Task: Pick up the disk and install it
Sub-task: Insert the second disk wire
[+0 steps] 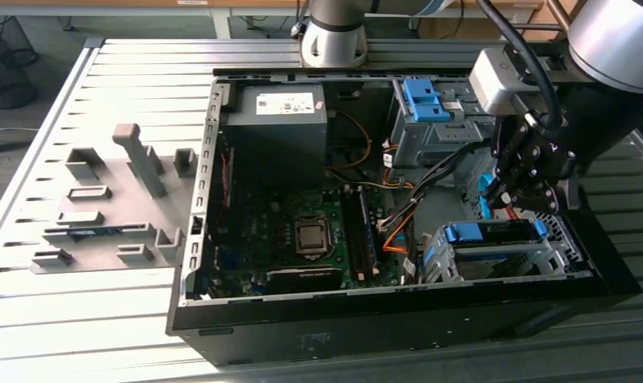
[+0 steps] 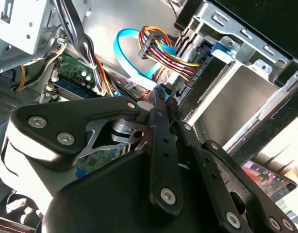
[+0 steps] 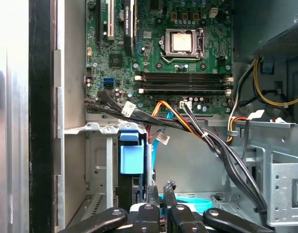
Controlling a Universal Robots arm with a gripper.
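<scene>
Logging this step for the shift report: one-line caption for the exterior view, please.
Gripper lowered inside the open computer case, just above the blue-railed disk sitting in the drive cage.

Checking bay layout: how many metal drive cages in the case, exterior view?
2. One drive cage beside the dark grey box, blue latch on top; the other cage in the case's near corner, under the arm. The arm may hide more.

Case (image 1: 407,319) black, interior bare grey metal. Motherboard (image 3: 188,48) green, CPU (image 3: 182,42) silver. PSU (image 1: 277,132) dark grey with white sticker. Drive cage (image 1: 502,263) silver, with blue latch (image 1: 479,233); second blue latch (image 1: 423,97) up top. Cables (image 2: 161,48) red/yellow/orange/black, plus flat light-blue SATA cable (image 2: 127,53). Gripper (image 2: 161,104) black with silver screws. Desk (image 1: 98,88) light grey, slatted.
</scene>
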